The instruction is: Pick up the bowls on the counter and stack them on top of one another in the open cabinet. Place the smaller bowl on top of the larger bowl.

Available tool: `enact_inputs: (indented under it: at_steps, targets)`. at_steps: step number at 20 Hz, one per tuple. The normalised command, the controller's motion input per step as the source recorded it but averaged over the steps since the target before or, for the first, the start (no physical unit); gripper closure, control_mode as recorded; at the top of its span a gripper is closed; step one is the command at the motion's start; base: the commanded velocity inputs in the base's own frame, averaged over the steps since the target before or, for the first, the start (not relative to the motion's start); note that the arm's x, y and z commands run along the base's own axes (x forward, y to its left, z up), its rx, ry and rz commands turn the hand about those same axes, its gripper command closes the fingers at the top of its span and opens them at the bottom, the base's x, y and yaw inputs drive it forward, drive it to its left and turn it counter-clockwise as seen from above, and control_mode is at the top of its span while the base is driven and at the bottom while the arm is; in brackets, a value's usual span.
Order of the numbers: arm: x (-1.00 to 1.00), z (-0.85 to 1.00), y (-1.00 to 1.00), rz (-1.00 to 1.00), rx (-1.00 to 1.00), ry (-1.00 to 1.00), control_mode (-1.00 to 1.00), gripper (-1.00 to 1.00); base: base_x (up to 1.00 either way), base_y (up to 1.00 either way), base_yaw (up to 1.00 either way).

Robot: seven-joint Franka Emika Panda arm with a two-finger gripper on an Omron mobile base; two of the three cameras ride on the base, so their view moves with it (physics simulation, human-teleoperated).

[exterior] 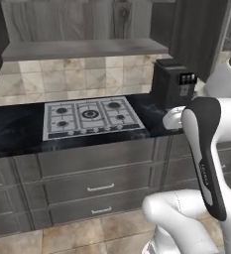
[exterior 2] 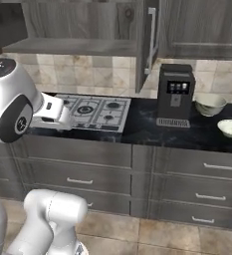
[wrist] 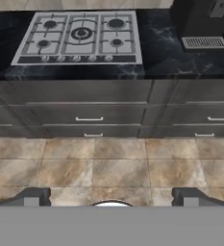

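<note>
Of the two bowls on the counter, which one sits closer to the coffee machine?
The larger bowl, deep with a mottled outside, stands just right of the coffee machine. The smaller bowl, shallow and plain cream, lies farther right, nearer the counter's front edge.

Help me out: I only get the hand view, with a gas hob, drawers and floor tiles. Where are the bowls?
Observer: Both stand on the counter, to the right of the coffee machine.
Operator: Which one is nearer the machine?
Observer: The larger bowl, back by the wall. The smaller bowl lies further right, nearer the front edge.
Operator: And the cabinet they go in?
Observer: The open cabinet hangs above the hob, with its door swung out toward us.
</note>
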Motion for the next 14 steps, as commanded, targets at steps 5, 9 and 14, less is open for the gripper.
enact_inputs:
  at_steps: [5,9,14]
  targets:
    - [0.0,0.0,0.0,0.0,0.0,0.0,1.0,-1.0,-0.16,-0.61,0.02]
    - [0.0,0.0,0.0,0.0,0.0,0.0,1.0,-1.0,-0.15,-0.61,0.02]
    - [0.0,0.0,0.0,0.0,0.0,0.0,1.0,-1.0,-0.14,-0.61,0.02]
